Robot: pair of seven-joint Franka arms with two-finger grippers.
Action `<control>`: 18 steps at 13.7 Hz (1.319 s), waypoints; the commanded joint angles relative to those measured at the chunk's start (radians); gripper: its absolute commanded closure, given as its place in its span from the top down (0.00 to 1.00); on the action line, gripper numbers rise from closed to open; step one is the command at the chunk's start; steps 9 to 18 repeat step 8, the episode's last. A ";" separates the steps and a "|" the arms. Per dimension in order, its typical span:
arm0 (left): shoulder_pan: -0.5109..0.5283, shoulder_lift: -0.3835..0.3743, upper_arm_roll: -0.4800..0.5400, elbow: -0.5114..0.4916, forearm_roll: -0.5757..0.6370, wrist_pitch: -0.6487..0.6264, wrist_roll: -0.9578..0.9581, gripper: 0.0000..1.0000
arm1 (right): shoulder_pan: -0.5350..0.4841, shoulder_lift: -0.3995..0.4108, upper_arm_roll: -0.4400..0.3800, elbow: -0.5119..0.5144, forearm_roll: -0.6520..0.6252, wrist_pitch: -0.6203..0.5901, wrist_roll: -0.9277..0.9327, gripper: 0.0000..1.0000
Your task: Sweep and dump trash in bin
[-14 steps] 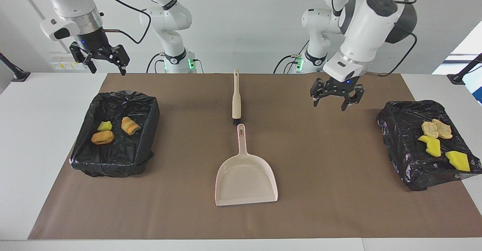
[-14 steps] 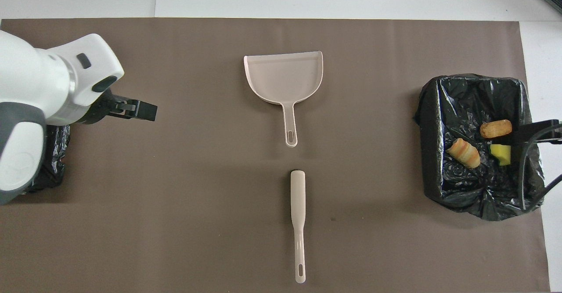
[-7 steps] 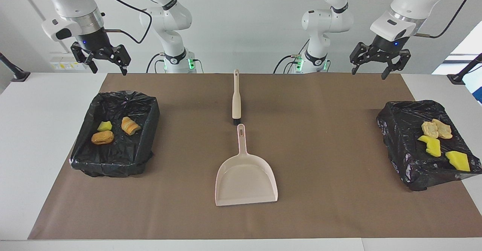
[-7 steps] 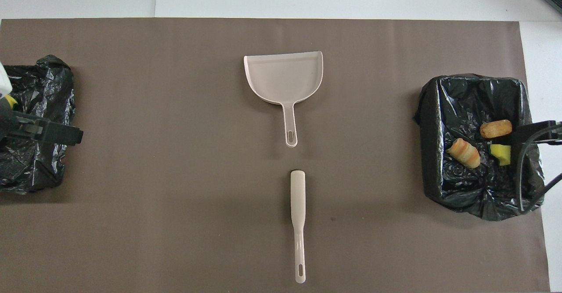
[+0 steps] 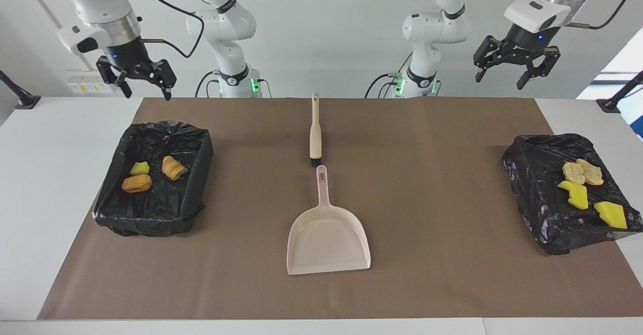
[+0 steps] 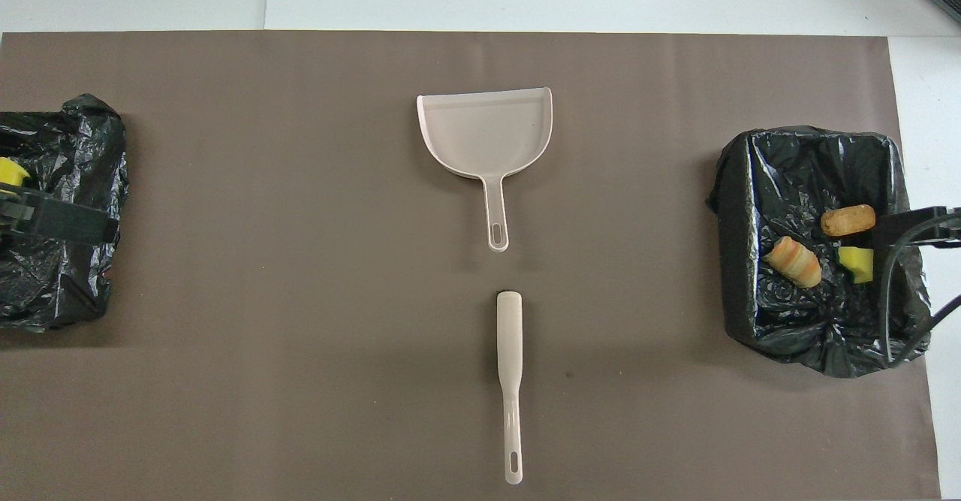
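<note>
While dustpan (image 5: 328, 239) and brush (image 5: 315, 133) lie mid-mat, left gripper (image 5: 512, 69) and right gripper (image 5: 136, 80) hang spread, empty, above the bins at the mat's (image 5: 442, 184) two ends.

The facing camera sits high across the table, looking toward the robots; both arm bases stand along the top of its frame. It takes in the whole brown mat (image 5: 432, 274) from a moderate distance. The overhead camera looks steeply down from above the robots' end, closer in, cropping the mat's edges. Both views share the dustpan (image 5: 327, 242) (image 6: 486, 134) and brush (image 5: 315, 133) (image 6: 510, 381) at frame centre, turned half a turn between them.
</note>
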 commanded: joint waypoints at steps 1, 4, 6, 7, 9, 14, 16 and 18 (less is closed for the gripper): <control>0.003 0.007 -0.004 0.016 0.002 -0.022 0.005 1.00 | -0.007 -0.012 0.005 -0.006 0.006 -0.009 -0.028 1.00; 0.002 0.005 -0.004 0.014 0.001 -0.023 -0.006 1.00 | -0.007 -0.012 0.005 -0.004 0.006 -0.009 -0.028 1.00; 0.003 -0.001 -0.004 0.010 0.001 -0.032 -0.007 1.00 | -0.007 -0.012 0.005 -0.004 0.006 -0.009 -0.028 1.00; 0.003 -0.004 -0.004 0.003 0.001 -0.036 -0.007 1.00 | -0.007 -0.012 0.005 -0.004 0.006 -0.009 -0.028 1.00; 0.003 -0.007 -0.004 0.000 0.001 -0.036 -0.009 1.00 | -0.007 -0.012 0.005 -0.004 0.006 -0.009 -0.028 1.00; 0.003 -0.007 -0.004 0.000 0.001 -0.036 -0.009 1.00 | -0.007 -0.012 0.005 -0.004 0.006 -0.009 -0.028 1.00; 0.003 -0.007 -0.004 0.000 0.001 -0.036 -0.009 1.00 | -0.007 -0.012 0.005 -0.004 0.006 -0.009 -0.028 1.00; 0.003 -0.007 -0.004 0.000 0.001 -0.036 -0.009 1.00 | -0.007 -0.012 0.005 -0.004 0.006 -0.009 -0.028 1.00</control>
